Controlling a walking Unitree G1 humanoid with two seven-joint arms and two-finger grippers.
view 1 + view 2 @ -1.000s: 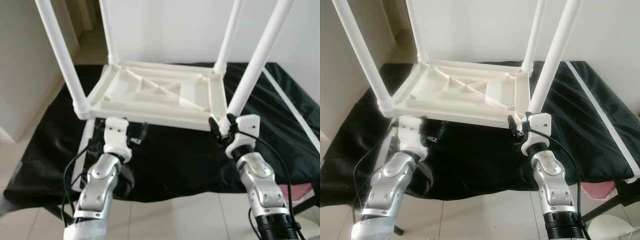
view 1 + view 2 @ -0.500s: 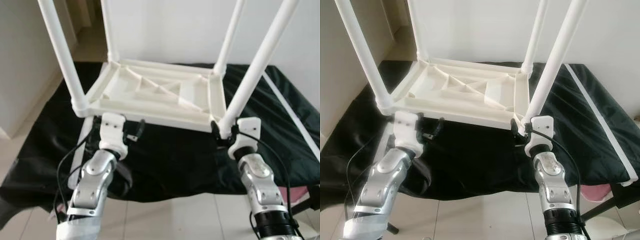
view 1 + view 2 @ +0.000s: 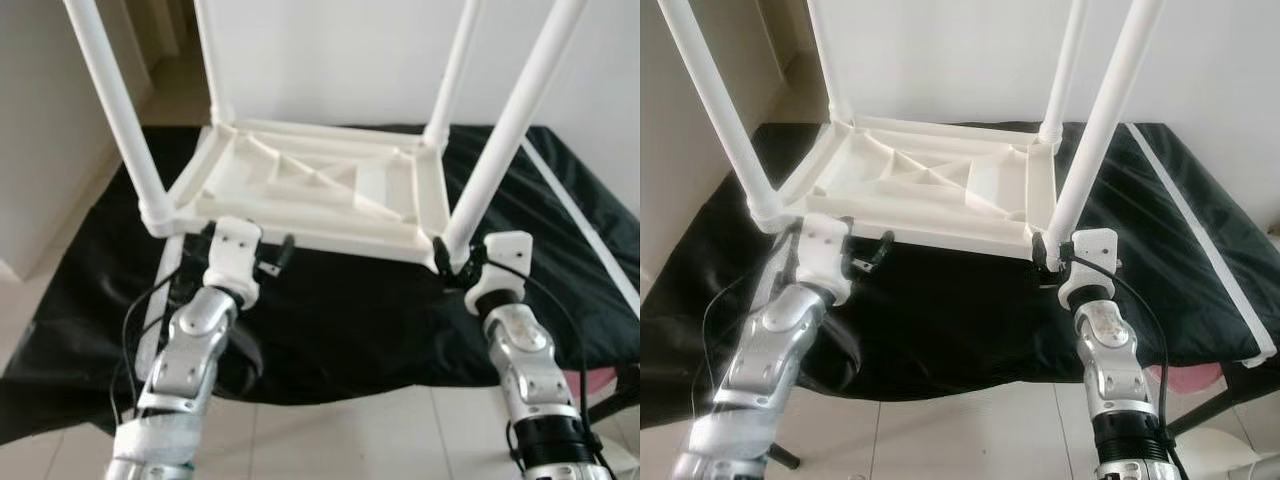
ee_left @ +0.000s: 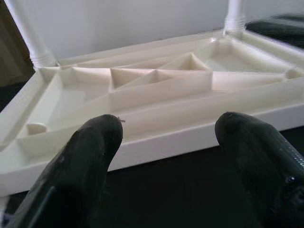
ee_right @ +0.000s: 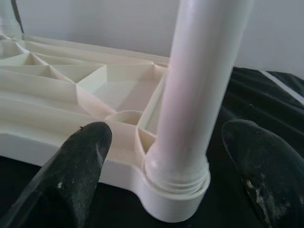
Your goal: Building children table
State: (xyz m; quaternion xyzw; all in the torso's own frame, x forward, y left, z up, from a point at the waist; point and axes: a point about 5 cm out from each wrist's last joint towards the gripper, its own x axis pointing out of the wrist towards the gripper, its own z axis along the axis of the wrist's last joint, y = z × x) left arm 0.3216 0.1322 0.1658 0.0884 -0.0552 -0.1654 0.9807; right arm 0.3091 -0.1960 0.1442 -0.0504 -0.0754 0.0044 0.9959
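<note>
A white plastic children's table lies upside down on a black cloth, its ribbed underside up and its white legs upright. My left gripper is open at the table's near edge, close to the near left leg; its fingers are side by side in front of the rim without touching it. My right gripper is open around the base of the near right leg, one finger on each side and a gap between each and the leg's threaded collar.
A long white bar lies along the cloth's right side and another under my left arm. A pink object sits low at the right. A wall stands behind, a beige panel on the left, tiled floor below.
The whole view has shifted a little. Both grippers stay at the table's near edge; the left one has come slightly closer to the rim, and the right one still brackets the leg base.
</note>
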